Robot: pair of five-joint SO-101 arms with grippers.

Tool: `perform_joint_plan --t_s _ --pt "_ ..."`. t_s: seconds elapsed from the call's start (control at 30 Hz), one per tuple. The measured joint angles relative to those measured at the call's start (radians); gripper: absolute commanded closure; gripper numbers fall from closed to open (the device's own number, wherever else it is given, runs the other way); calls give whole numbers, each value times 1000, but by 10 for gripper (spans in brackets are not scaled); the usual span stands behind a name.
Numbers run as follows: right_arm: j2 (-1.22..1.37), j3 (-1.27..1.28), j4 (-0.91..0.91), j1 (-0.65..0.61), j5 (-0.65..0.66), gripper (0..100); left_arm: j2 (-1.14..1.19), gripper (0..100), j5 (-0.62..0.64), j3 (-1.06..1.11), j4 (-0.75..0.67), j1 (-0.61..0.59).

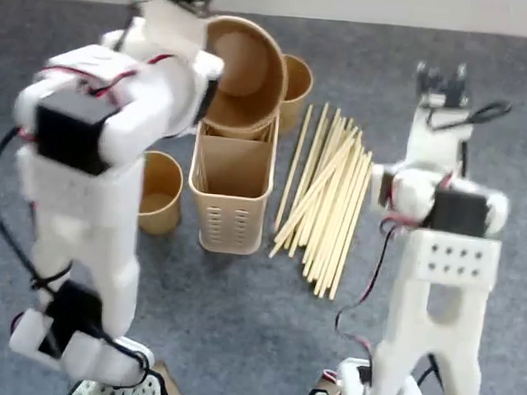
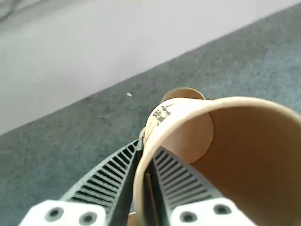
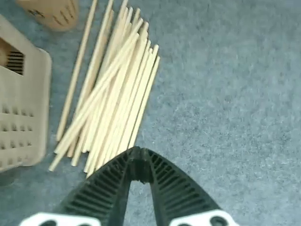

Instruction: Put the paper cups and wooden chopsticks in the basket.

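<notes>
The held paper cup [image 1: 245, 70] hangs tilted over the far end of the basket [image 1: 232, 195], its mouth turned toward the near side. Its lower rim overlaps the basket's far edge; whether they touch I cannot tell. The left claw [image 2: 146, 151] grips the cup by its wall, with one finger [image 2: 181, 176] inside the rim and the other outside. Just behind the held cup, partly hidden by it, a second cup [image 1: 298, 84] stands on the desk [image 1: 235, 340] near the basket's far corner. A third cup [image 1: 160, 195] stands upright just beside the basket's long wall on the left arm's side, its rim partly covered by the left arm [image 1: 97, 123]. On the basket's other side the wooden chopsticks [image 1: 327, 197] lie in a loose fan along it. One stick lies a little apart on the basket side, and the lowest tips come close to the basket's near corner. The right claw [image 3: 138, 157] is closed on nothing, its tips meeting above the near ends of the chopsticks, with the basket's slotted wall [image 3: 21, 117] off to one side. Between the bundle's outer edge and the right arm [image 1: 439, 210] runs a narrow strip of grey desk. A wider stretch of it lies between the basket's near end and the arms' bases.
</notes>
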Motion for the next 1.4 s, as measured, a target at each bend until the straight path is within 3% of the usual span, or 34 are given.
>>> perform_joint_plan --t_s 0.17,0.47,0.63,0.83,1.1,1.23,1.4 --pt "-137 397 -196 11 0 995 137 996 3 0 -35 -12" --pt "-189 569 -305 9 0 995 264 984 38 2 -63 -74" --pt "-190 675 -379 9 0 995 267 762 41 2 -61 -80" --pt "-190 792 -459 -52 0 995 267 804 41 -32 64 -84" --pt "-190 931 -637 -57 0 995 143 804 46 -209 92 -176" --pt "-190 974 -697 -57 0 995 9 804 46 -68 98 -264" --pt "-190 979 -706 -57 0 995 -112 804 46 351 98 -299"
